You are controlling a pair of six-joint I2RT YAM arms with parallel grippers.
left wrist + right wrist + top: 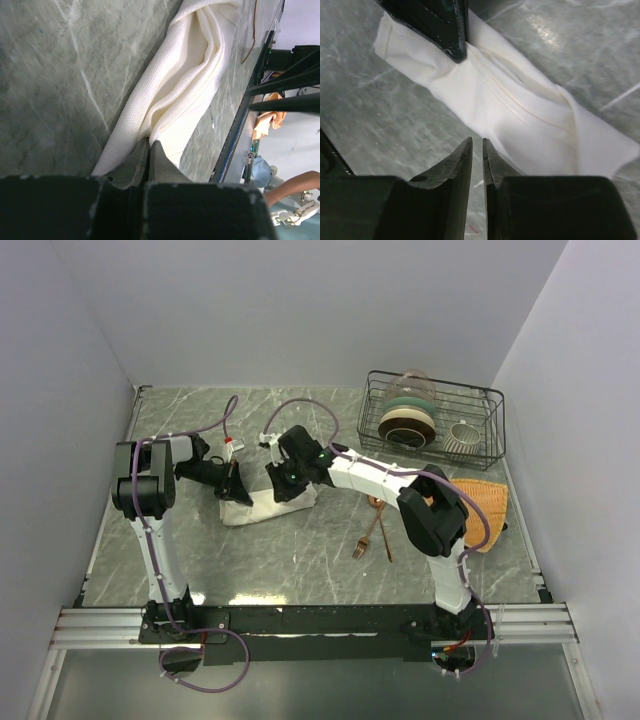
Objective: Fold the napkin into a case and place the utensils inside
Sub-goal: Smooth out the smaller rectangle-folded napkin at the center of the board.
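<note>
Although the folding looks mostly sorted, status: the napkin is bunched into a narrow strip, but a tidy case can't be called finished yet, since the layers are rumpled and no open pocket can be made out.
Done so far: the cloth is narrowed down to roughly case width, by the look of it.
Left to do: the fold probably needs to be flattened, and then the utensils are to be slid in.
Napkin spot: it's laid on the desk, left of centre, between the two arms.
Long axis: it's run left to right in the top view, with the right end tilted slightly toward the far wall.
Left pincer: it's pressed together on the cloth's edge near the strip's left end.
Right pincer: it's nearly closed, with only a thin slit left. It's held at the strip's edge, and no cloth is seen in it.
Utensils: the fork and spoon are left crossed on the bare desk, well apart from the napkin, to its right.
</note>
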